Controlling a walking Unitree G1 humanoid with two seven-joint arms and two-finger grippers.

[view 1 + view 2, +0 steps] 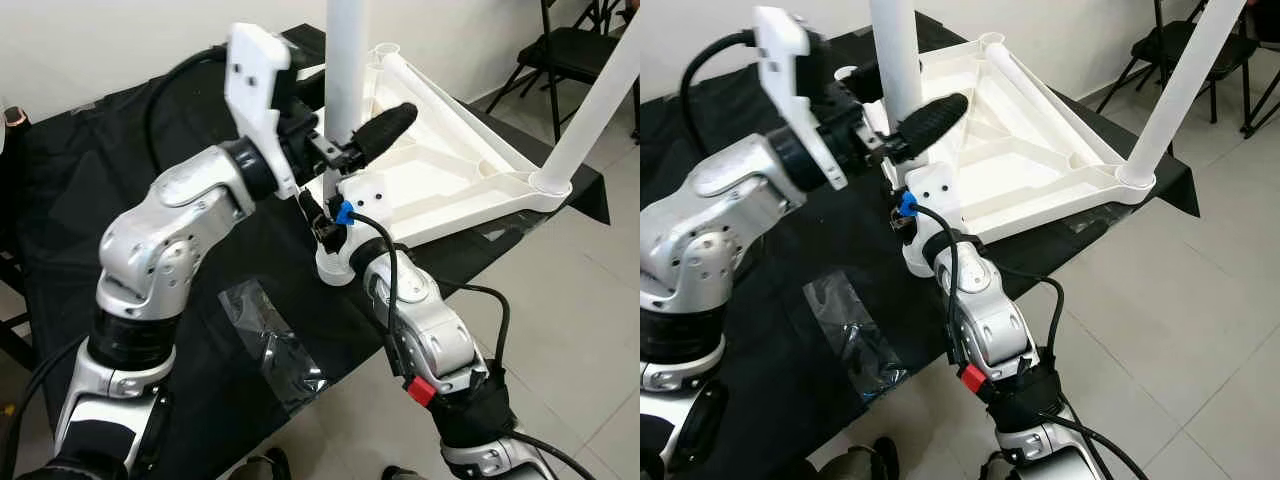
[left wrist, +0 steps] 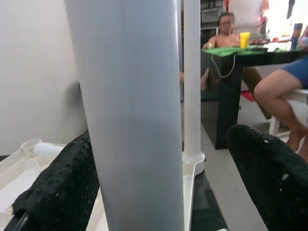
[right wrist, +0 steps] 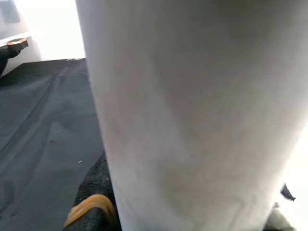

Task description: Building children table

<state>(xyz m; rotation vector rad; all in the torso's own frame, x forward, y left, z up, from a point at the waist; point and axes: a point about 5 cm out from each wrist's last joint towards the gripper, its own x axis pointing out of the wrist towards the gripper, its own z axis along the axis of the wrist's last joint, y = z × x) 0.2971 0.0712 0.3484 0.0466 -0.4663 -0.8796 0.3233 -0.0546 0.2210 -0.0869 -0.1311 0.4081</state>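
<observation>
Black cloth (image 1: 90, 200) covers the work surface across the left half of your head views, w/ a clear plastic bag (image 1: 270, 345) lying flat on it at lower centre. Your left gripper (image 1: 345, 140) sits upper centre, reaching in from the left — fingers spread wide either side of the upright white leg (image 1: 347, 60). One textured finger (image 1: 385, 128) sticks out to the right of the leg; in the left wrist view the leg stands between both pads, not clearly pinched. Just below, your right gripper (image 1: 915, 205) comes up from bottom right to the base of that same leg, at the corner socket (image 1: 335, 265). You can't tell its finger state; the right wrist view is mostly the white tube up close. White tabletop (image 1: 450, 170) lies upside down centre-right on the cloth, ribs showing. Second leg (image 1: 600, 100) stands tilted in the right corner socket, upper right. Folding chair (image 1: 570, 50) at far upper right on the tile floor (image 1: 560, 330).
</observation>
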